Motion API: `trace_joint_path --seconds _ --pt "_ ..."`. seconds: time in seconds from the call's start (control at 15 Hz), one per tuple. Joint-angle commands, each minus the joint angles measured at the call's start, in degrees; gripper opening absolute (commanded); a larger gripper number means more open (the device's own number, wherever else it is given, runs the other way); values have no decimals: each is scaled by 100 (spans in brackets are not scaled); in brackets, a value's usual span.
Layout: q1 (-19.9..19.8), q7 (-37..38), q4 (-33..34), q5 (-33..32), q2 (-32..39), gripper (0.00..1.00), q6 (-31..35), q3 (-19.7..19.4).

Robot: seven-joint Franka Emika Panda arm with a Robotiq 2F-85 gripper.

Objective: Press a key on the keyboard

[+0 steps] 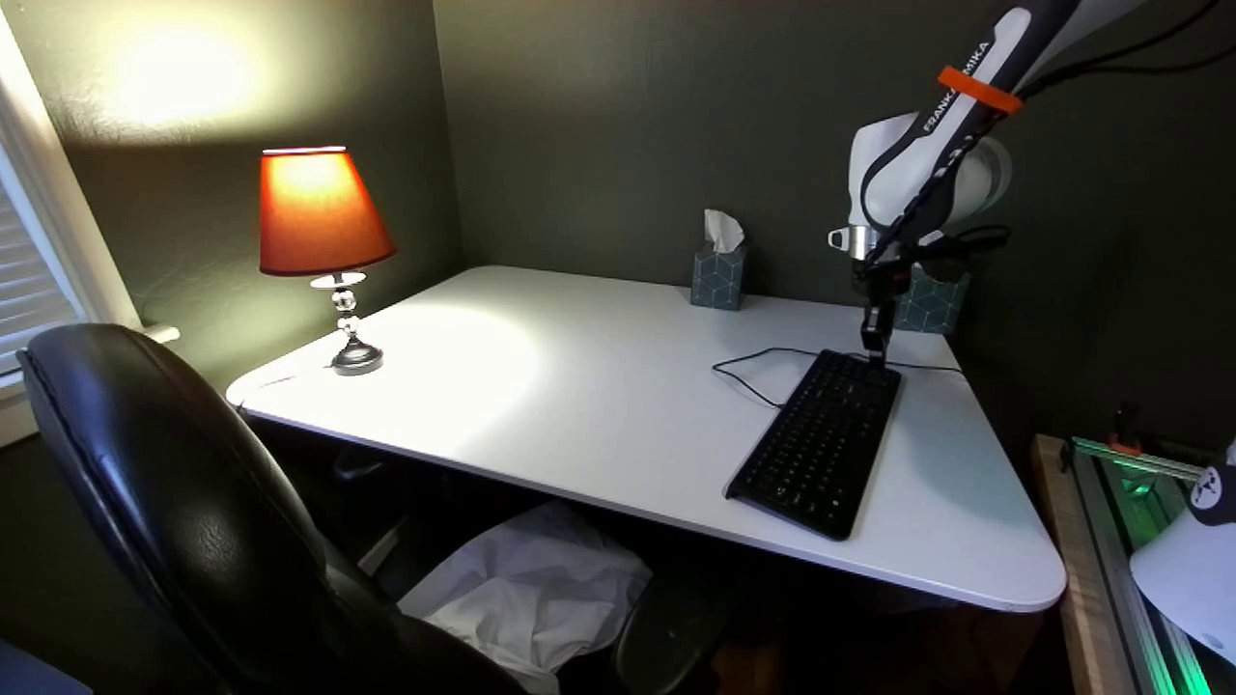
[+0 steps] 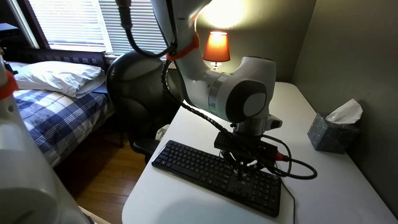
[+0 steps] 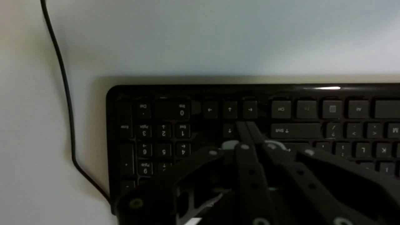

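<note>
The flat black keyboard (image 1: pixel 816 439) lies on the white desk and also shows in an exterior view (image 2: pixel 192 165). In the wrist view its number-pad end (image 3: pixel 164 131) is seen with the key labels upside down. Its thin dark cable (image 3: pixel 67 93) runs off that end. My gripper (image 3: pixel 245 123) points down over the keyboard, its two fingers together with nothing between them. The fingertips are beside the lone arrow key (image 3: pixel 229 130), partly over its edge in this view. I cannot tell whether they touch the keys. The gripper also shows in both exterior views (image 1: pixel 876 357) (image 2: pixel 240 175).
The white desk (image 1: pixel 599 386) bears a lamp (image 1: pixel 323 212) at its far end. A tissue box (image 1: pixel 717 280) stands by the wall, and another (image 1: pixel 932 301) is behind the gripper. A black office chair (image 1: pixel 145 463) stands at the desk's long edge.
</note>
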Motion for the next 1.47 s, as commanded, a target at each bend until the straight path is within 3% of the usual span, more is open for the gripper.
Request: trace_joint_path --seconds 0.0,1.4 --pt "-106 215 117 -145 238 0 13 84" --pt "-161 450 608 -105 1048 0 -27 260"
